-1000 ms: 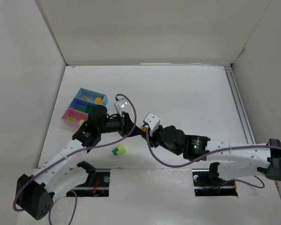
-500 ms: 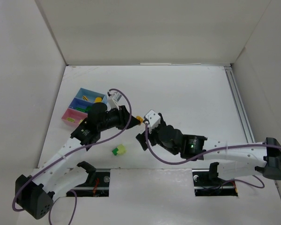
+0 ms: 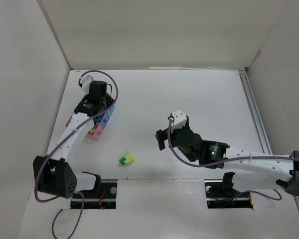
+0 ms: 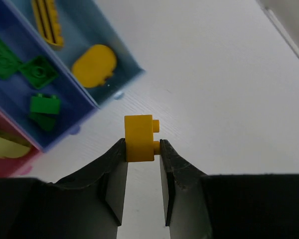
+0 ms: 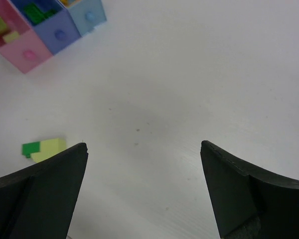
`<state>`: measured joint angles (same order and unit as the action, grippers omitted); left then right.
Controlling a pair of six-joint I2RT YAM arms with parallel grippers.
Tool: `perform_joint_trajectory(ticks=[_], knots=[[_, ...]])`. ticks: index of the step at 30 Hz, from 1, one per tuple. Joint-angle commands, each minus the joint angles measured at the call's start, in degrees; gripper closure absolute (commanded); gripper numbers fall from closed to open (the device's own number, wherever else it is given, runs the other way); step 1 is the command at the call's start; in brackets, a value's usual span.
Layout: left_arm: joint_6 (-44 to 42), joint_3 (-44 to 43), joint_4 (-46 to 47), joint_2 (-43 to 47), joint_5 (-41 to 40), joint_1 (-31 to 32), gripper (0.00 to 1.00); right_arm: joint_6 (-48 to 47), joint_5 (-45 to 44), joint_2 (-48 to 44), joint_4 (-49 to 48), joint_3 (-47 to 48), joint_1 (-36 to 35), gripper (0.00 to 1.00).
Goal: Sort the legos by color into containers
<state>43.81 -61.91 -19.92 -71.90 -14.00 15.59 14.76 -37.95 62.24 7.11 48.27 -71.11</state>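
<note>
Two legos (image 3: 126, 160) lie loose on the table (image 3: 189, 99), seen overhead. Left wrist: left end effector (image 4: 142, 149) clamps a yellow brick (image 4: 139, 138) beside the light blue tray (image 4: 79, 25); next, shift over it and release. Right wrist: right end effector (image 5: 143, 147) gapes empty.

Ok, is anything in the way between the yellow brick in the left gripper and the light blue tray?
Nothing visible. The left gripper holds the yellow brick just off the light blue tray's corner, with only bare white table between them.

Glossy plastic yellow brick (image 4: 139, 138), smooth plastic containers (image 4: 82, 31), matt white table (image 4: 229, 89).
</note>
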Motion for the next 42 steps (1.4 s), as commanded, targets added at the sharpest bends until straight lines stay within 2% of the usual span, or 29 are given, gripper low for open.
perform_joint_trajectory(ticks=[1,7,17,22,25,26,29,32,37,38,40,42], knots=[[0.8,-4.9,-4.2,-4.4,-3.6,-5.7,1.00,3.6,1.1,1.6,5.6,0.6,5.2,0.00],[0.3,-12.1,-5.2,-15.2,-5.3,-13.2,1.00,3.1,1.8,2.7,9.7,-0.1,8.9,0.00],[-1.7,-21.0,-4.6,-28.4,-3.4,-15.7,1.00,0.5,13.1,-0.3,10.4,-3.7,21.7,0.00],[-0.6,-22.6,-7.8,-30.0,-4.0,-15.7,0.98,0.0,15.2,-0.3,10.4,-3.7,25.8,0.00],[-0.6,-22.0,-7.9,-29.4,-4.0,-15.7,0.90,0.0,16.9,0.3,9.9,-3.7,26.5,0.00],[0.0,-22.0,-7.9,-29.4,-4.5,-15.7,0.75,0.0,17.6,0.3,9.2,-3.7,27.1,0.00],[0.0,-21.4,-7.9,-28.2,-4.5,-15.7,0.59,-0.5,19.0,1.5,9.2,-3.7,27.8,0.00],[0.0,-21.4,-7.9,-27.0,-4.5,-15.7,0.51,-1.1,19.0,2.5,9.2,-2.6,27.8,0.00],[-0.5,-21.4,-7.9,-25.8,-3.4,-15.7,0.50,-3.5,20.8,3.1,9.8,-2.0,27.8,0.00],[-1.2,-21.4,-7.9,-25.0,-2.0,-15.7,0.47,-4.6,21.3,3.1,9.8,-2.0,26.9,0.00],[-1.7,-19.9,-7.9,-23.2,-0.5,-15.7,0.36,-6.6,21.3,3.1,9.8,-2.0,24.2,0.00],[-1.7,-18.0,-7.9,-18.8,1.6,-15.0,0.20,-8.8,23.3,3.1,8.2,-2.0,21.7,0.00]])
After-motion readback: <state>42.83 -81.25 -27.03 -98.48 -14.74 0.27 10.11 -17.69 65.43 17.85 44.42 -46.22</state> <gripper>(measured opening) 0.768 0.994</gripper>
